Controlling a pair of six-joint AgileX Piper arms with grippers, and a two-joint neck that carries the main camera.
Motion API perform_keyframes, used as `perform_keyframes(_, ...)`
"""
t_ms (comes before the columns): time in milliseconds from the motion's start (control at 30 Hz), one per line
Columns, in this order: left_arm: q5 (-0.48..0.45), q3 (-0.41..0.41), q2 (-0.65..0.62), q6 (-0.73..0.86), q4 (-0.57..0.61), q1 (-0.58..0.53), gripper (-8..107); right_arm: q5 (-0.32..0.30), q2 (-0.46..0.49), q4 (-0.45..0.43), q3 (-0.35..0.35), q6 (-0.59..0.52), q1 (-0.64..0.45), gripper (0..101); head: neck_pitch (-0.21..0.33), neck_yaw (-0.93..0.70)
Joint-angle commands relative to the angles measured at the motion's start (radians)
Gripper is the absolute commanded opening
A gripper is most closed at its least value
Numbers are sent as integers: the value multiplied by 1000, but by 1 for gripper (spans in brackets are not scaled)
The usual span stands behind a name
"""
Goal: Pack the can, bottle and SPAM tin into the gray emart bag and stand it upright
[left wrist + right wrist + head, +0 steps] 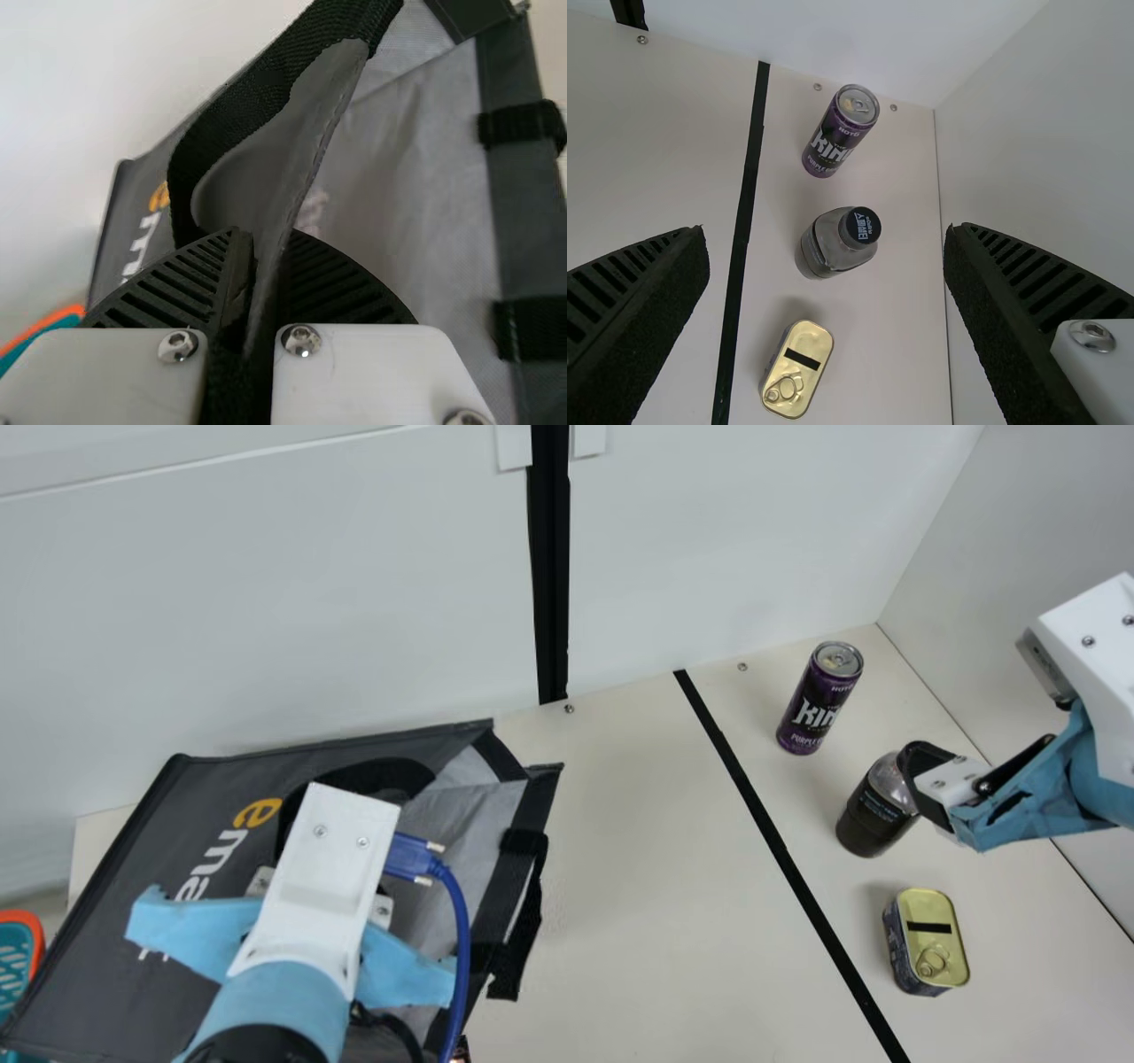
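The gray emart bag point(483, 806) lies at the left of the main view, its mouth toward the table's middle. My left gripper point(323, 877) is over it; in the left wrist view my left gripper point(259, 274) is shut on the bag's upper edge by a black handle point(235, 115). My right gripper point(926, 788) stands above the bottle point(877, 806), hiding its cap there. In the right wrist view my right gripper point(828, 266) is open, and the upright bottle point(833, 243) shows between its fingers. Upright too are the purple can point(819, 700) and the SPAM tin point(926, 943).
A black tape line point(771, 833) runs along the table between bag and items. White walls rise at the back and right. A teal and orange basket point(18, 957) sits at the far left edge.
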State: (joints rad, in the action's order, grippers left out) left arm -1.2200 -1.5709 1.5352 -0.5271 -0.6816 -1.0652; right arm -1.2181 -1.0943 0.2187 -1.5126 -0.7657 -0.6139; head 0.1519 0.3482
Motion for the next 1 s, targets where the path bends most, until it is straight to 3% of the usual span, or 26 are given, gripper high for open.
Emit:
perform_keyframes(0, 0, -8, 1, 3, 51, 4, -8, 0, 0, 0, 0, 0, 0, 95, 23, 1)
perform_keyframes(967, 302, 212, -66, 143, 611, 281, -8, 0, 0, 0, 0, 0, 0, 95, 23, 1)
